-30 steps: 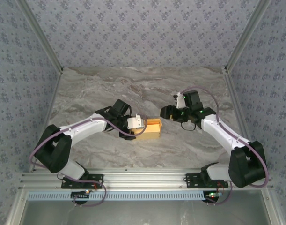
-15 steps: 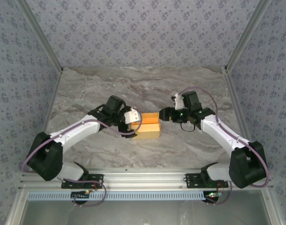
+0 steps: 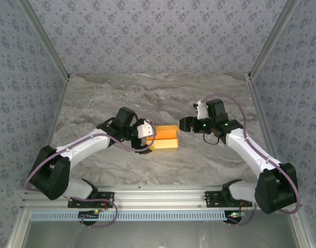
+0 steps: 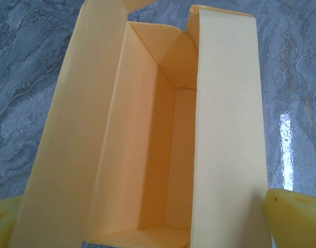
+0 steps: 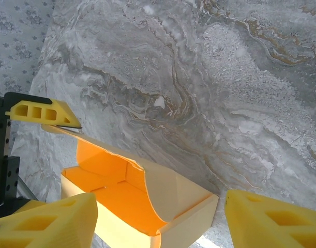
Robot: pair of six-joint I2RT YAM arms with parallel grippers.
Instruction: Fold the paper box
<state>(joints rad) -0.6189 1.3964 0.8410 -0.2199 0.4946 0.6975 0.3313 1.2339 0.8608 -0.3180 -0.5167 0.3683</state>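
The paper box sits in the middle of the marble table, right between the two claws. The left gripper stands spread wide, a yellow fingertip on either side of the box's open end, and one tip touches a raised flap. The right gripper is open too, its fingers well apart just beside the box's other end, clamping nothing.

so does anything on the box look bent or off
Yes. In the right wrist view one long flap of the box bows in a curve instead of lying flat across the top. The box is not yet closed and its orange inside shows. No tear or crushed corner is visible.
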